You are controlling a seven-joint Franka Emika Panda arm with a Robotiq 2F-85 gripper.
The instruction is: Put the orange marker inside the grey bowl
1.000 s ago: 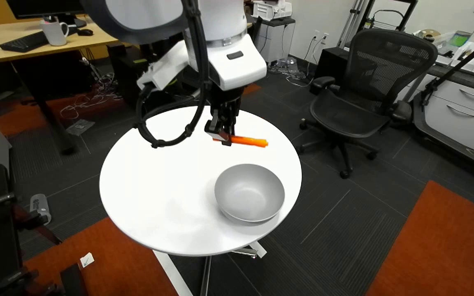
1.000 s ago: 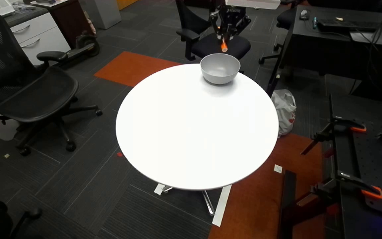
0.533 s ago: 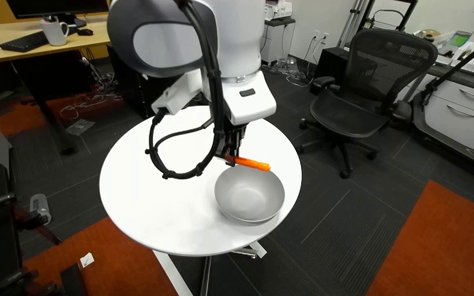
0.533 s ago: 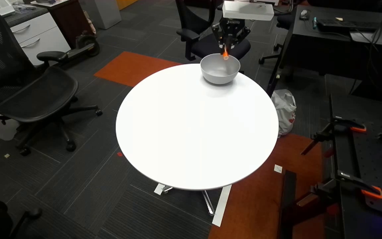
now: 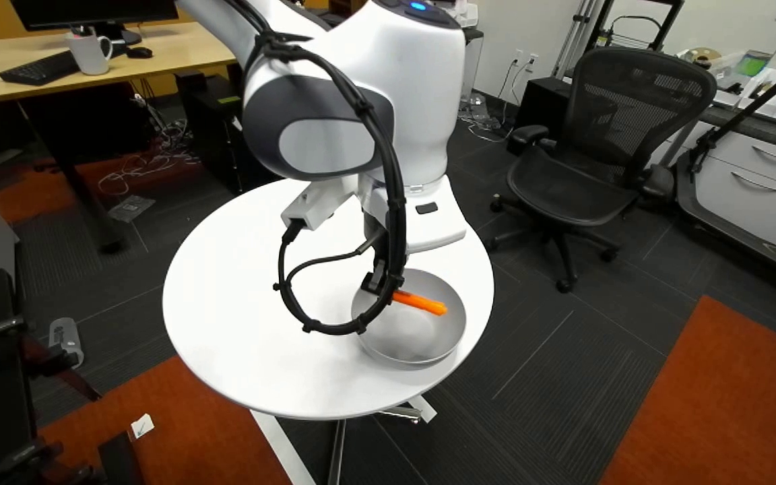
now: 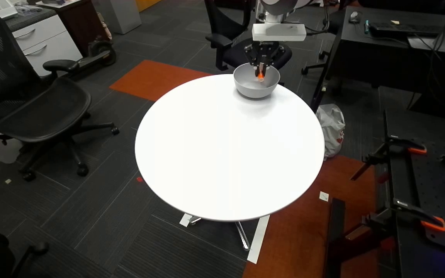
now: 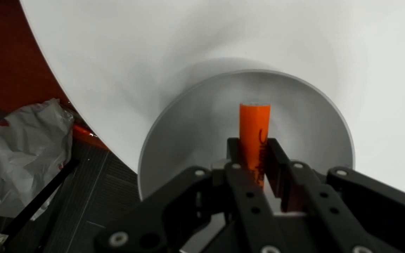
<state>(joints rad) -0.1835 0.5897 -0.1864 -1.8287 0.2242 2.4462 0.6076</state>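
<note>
— Well, you have a broad, round white surface before you in both exterior views, and your white robot arm, trimmed in dark grey, reaches over it. A looped black cable hangs from that arm.

— Near the surface, you'll see a black mesh wheeled chair standing on the floor.

— Yes, and beyond the surface's edge you've got a crumpled white plastic bag with red marks, which your wrist view catches as well.

— What about your deep round grey bowl?

— It stands upright on the surface, close to the edge. In an exterior view, your cable loop crosses in front of part of its rim.

— And your black two-fingered pincer?

— You have it pinching the bright orange rod-shaped marker: in your wrist view, the fingers press on both sides of the barrel.

— So where's the marker, exactly?

— Over the bowl's inside, its visible length within the ring of the rim in both exterior views and in your wrist view. It is held sideways rather than upright, with one flat end jutting past the fingertips. Whether it sits below the rim or touches the bowl, you can't judge from these angles.

— Look closer and you'll spot dark lettering along the barrel, partly covered by the fingers; too little shows for you to read it.
</note>
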